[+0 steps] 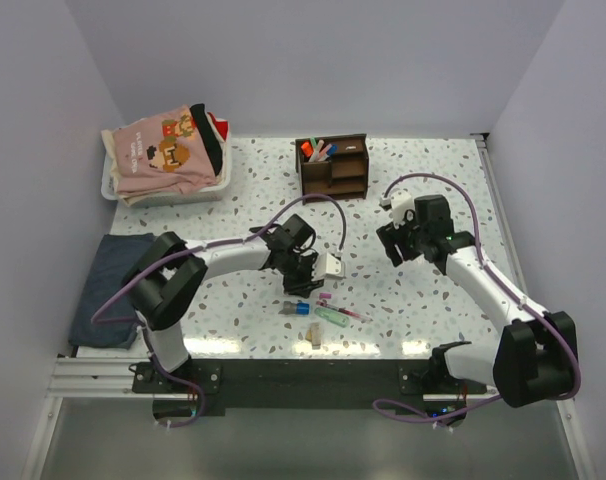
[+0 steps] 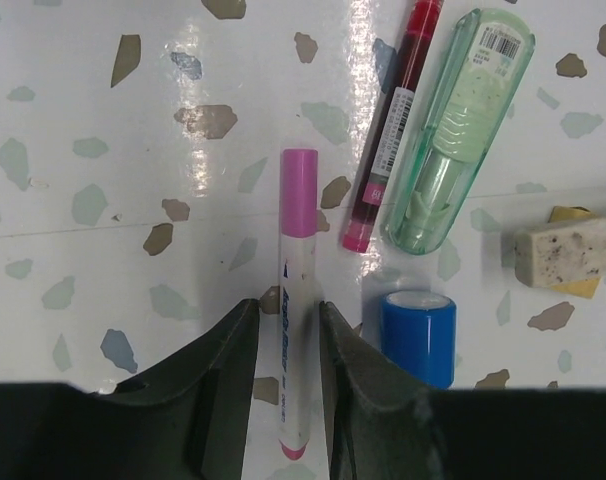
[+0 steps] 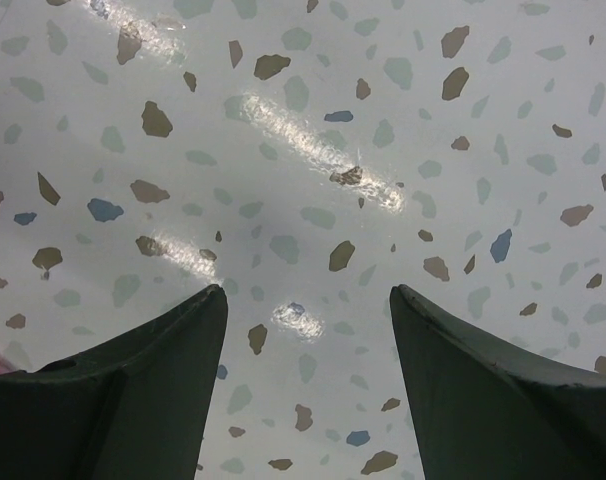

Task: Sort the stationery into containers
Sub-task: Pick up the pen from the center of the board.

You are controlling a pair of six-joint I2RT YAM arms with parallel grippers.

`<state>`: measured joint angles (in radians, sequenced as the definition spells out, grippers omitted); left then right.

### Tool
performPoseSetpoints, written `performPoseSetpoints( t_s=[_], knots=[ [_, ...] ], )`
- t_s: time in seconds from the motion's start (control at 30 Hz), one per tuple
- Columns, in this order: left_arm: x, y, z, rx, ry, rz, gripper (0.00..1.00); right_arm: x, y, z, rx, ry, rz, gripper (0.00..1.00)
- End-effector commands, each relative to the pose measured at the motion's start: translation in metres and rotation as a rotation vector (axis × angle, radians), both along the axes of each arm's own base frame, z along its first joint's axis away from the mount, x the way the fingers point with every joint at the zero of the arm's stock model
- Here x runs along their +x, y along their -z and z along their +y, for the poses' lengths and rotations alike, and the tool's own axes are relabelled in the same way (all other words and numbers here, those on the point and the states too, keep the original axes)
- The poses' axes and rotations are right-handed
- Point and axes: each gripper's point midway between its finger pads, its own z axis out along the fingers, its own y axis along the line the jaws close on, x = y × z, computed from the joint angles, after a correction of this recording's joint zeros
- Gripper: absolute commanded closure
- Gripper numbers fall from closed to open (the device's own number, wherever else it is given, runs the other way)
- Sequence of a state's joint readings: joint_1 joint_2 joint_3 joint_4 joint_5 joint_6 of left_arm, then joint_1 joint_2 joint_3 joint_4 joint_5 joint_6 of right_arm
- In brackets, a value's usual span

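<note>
A white marker with a pink cap (image 2: 299, 240) lies on the speckled table, and my left gripper (image 2: 289, 312) has its fingers closed in on both sides of its barrel. Right of it lie a red pen (image 2: 388, 130), a mint green marker (image 2: 453, 130) and a blue-capped piece (image 2: 418, 335). From above, my left gripper (image 1: 306, 285) is low over this cluster near the front middle. The dark brown wooden organizer (image 1: 333, 167) stands at the back with several pens in its left compartment. My right gripper (image 3: 308, 300) hangs open over bare table (image 1: 391, 245).
A beige eraser (image 2: 568, 250) lies in front of the cluster. A white tray of folded clothes (image 1: 163, 160) sits at the back left, and a dark blue cloth (image 1: 108, 285) lies at the left edge.
</note>
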<state>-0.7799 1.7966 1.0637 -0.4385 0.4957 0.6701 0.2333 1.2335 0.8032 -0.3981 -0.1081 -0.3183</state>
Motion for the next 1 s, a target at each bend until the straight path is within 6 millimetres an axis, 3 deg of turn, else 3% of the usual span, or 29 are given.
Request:
performPoseSetpoints(
  t_s=[0.0,0.27,0.37,0.4,0.43,0.53,0.67,0.8,0.93,0.97],
  knots=[
    [0.012,-0.001,-0.018,-0.033,-0.033,-0.025,0.66,0.001,-0.008,0.002,0.025,0.0,-0.036,0.3],
    [0.003,0.021,-0.023,0.005,-0.054,-0.006,0.75,-0.002,-0.001,-0.001,0.003,-0.004,-0.006,0.3],
    [0.0,0.03,-0.015,0.033,-0.062,-0.001,0.87,0.0,-0.002,0.0,0.009,-0.006,-0.011,0.3],
    [-0.002,0.032,-0.012,0.046,-0.065,0.0,0.96,0.001,-0.001,0.001,0.012,-0.004,-0.01,0.3],
    [-0.002,0.032,-0.011,0.05,-0.065,0.002,1.0,0.001,-0.001,0.001,0.013,0.0,-0.008,0.3],
    [0.005,0.021,-0.011,0.031,-0.059,-0.02,1.0,0.004,-0.003,0.001,0.014,0.004,-0.01,0.3],
    [0.038,-0.028,-0.02,-0.07,-0.091,-0.07,1.0,0.009,-0.006,0.001,0.004,0.005,-0.01,0.3],
    [0.082,-0.111,-0.037,-0.266,-0.103,-0.106,1.0,0.019,-0.012,0.001,-0.002,0.011,-0.027,0.3],
    [0.131,-0.173,-0.025,-0.471,-0.148,-0.164,1.0,0.026,-0.012,0.002,-0.003,0.014,-0.029,0.3],
    [0.138,-0.198,-0.032,-0.603,-0.088,-0.194,1.0,0.027,-0.013,0.002,-0.002,0.016,-0.03,0.3]
  ],
)
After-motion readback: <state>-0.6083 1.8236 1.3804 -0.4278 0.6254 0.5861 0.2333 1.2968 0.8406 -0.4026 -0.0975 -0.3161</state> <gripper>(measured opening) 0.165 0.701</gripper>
